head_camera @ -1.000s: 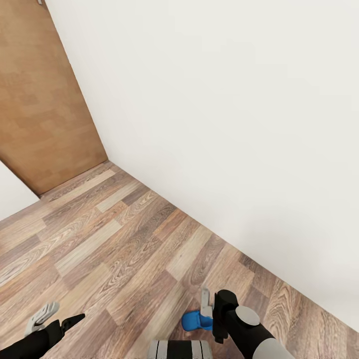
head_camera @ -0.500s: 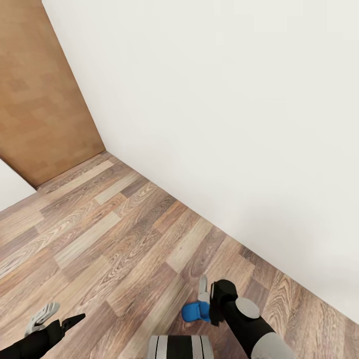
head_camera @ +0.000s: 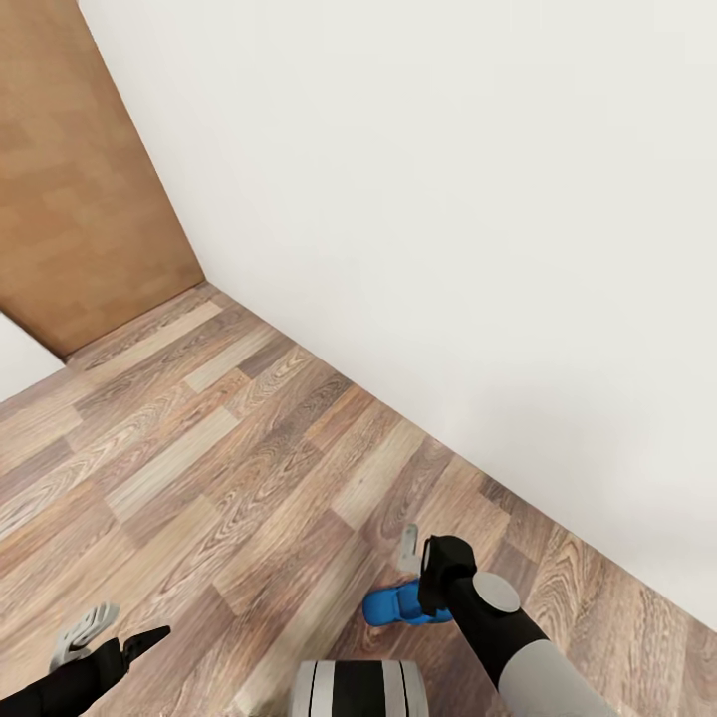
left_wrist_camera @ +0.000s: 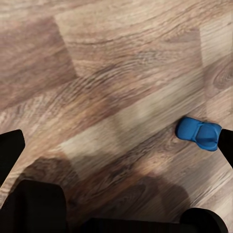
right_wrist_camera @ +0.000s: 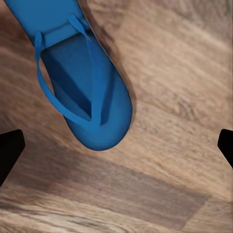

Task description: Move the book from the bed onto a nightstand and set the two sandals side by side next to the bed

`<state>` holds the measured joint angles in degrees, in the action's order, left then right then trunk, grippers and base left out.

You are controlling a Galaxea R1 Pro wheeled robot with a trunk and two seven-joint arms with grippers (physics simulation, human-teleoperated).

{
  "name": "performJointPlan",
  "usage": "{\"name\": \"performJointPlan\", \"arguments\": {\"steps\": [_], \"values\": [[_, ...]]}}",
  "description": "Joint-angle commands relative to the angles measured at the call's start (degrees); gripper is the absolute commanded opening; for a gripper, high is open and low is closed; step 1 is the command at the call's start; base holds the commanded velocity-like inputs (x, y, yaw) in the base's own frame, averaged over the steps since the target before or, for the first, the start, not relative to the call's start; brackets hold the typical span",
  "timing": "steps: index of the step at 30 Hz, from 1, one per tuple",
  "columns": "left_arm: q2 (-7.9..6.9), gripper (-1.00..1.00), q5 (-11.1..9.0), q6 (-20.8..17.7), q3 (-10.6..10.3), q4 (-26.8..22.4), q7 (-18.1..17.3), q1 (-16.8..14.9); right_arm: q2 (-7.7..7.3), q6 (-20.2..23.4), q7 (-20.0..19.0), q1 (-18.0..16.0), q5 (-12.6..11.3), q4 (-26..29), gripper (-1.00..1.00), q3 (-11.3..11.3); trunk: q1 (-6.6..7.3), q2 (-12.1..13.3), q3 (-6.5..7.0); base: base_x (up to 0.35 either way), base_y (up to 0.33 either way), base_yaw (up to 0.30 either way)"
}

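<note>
One bright blue sandal (head_camera: 396, 605) lies flat on the wood-plank floor close to the white wall. In the right wrist view the sandal (right_wrist_camera: 80, 82) lies strap side up, beyond the fingertips. My right gripper (head_camera: 416, 560) hangs just above it, open, with nothing between its fingers. My left gripper (head_camera: 112, 633) is open low at the near left, empty, and its wrist view catches the same sandal (left_wrist_camera: 199, 133) off to one side. The other sandal, the book, the bed and the nightstands are out of view.
A white wall (head_camera: 448, 219) runs diagonally close on the right. A light brown wooden door (head_camera: 80, 199) stands at the far left corner. My grey-and-black base (head_camera: 358, 692) shows at the bottom edge. Open floor (head_camera: 199, 468) stretches left.
The camera has shifted, so wall, door and floor sit higher in the picture. My right gripper has edged slightly past the sandal, and more of it shows. The left arm has not moved.
</note>
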<state>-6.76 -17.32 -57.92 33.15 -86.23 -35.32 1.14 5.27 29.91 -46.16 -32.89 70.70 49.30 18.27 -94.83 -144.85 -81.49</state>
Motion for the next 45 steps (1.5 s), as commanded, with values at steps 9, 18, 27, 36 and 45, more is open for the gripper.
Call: {"name": "performJointPlan", "arguments": {"steps": [9,18,27,36,45], "values": [[-0.01,1.00,-0.03,-0.27,0.07,-0.16,-0.54,0.04,0.00,0.30,0.01,-0.52,0.40,-0.02,1.00,-0.57,-0.22,-0.14,-2.03,0.000,0.000,0.000],[-0.01,1.00,0.04,-0.27,0.07,-0.20,-2.26,0.08,0.00,0.33,-0.39,-0.59,0.40,-0.08,1.00,-0.71,-0.46,-0.26,-4.03,0.000,0.000,0.000],[-0.01,1.00,0.12,-0.27,0.08,-0.21,-2.52,0.09,0.00,0.32,-0.41,-0.89,0.41,-0.01,1.00,-0.77,-0.69,-0.38,-6.02,0.000,0.000,0.000],[-0.01,1.00,0.21,-0.26,0.06,-0.17,-2.56,0.09,0.00,0.37,-0.35,-1.60,0.41,0.01,1.00,-0.78,-0.92,-0.50,-8.02,0.000,0.000,0.000],[-0.01,1.00,0.20,-0.27,0.07,-0.17,-2.56,0.09,0.00,0.41,-0.03,-1.91,0.41,0.01,1.00,-0.78,-1.00,-0.54,-8.68,0.000,0.000,0.000]]}}
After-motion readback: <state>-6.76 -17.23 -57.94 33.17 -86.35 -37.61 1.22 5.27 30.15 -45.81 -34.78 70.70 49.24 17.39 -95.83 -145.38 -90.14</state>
